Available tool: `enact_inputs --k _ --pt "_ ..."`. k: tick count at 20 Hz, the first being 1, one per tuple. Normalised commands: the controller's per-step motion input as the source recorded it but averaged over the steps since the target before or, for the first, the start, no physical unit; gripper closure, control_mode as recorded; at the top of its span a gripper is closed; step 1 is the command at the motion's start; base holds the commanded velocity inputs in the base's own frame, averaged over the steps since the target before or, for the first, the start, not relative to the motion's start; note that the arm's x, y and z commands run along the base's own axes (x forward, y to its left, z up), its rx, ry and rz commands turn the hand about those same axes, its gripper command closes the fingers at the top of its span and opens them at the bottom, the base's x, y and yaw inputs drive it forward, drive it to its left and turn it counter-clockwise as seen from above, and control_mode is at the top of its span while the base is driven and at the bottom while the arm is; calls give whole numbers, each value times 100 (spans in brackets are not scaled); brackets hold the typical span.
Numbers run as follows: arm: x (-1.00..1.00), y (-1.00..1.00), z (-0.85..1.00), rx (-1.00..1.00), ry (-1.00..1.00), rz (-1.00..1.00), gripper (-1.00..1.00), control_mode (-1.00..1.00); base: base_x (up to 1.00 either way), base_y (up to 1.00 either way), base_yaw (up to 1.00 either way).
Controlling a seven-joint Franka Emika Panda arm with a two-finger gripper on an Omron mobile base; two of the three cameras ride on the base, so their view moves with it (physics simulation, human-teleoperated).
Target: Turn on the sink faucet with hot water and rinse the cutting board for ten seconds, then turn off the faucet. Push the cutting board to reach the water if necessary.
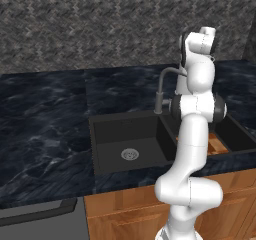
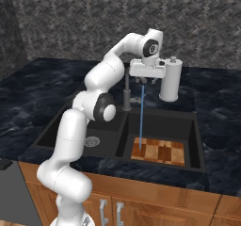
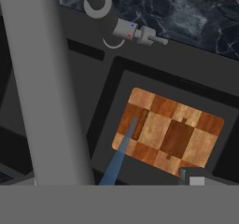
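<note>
We are rinsing: the water (image 2: 142, 117) hits the cutting board (image 2: 159, 151) at its 9 o'clock end. Jaws are open. Next, reach the faucet (image 2: 127, 91) lever.

White rounded arm (image 2: 75, 140) segments joined by dark joints.

A dark marbled tabletop (image 1: 45, 119) runs wall to wall beneath a grey herringbone-patterned wall (image 1: 90, 24). At about 1 o'clock in the right base view, a white upright cylinder (image 2: 170, 81) with a knob top stands on the tabletop. Brown wooden cabinet fronts (image 2: 155, 206) with silver handles (image 2: 109, 213) lie at 6 o'clock. A grey appliance top (image 1: 35, 219) sits at 7 o'clock in the left base view.
</note>
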Motion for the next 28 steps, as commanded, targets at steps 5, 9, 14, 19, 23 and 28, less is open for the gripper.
enact_inputs --k 5,9,14,19,23,28 --pt "0 1 -2 0 0 0 -100 -100 0 0 0" --pt "-3 16 -9 0 0 0 -100 -100 0 0 0" --pt "-17 34 -12 0 0 0 -100 -100 0 0 0" --pt "-25 47 -13 -1 0 0 -100 -100 0 0 0" --pt "-23 55 -12 -2 0 0 -100 -100 0 0 0" --pt "-31 63 -13 -4 0 0 -100 -100 0 0 0"
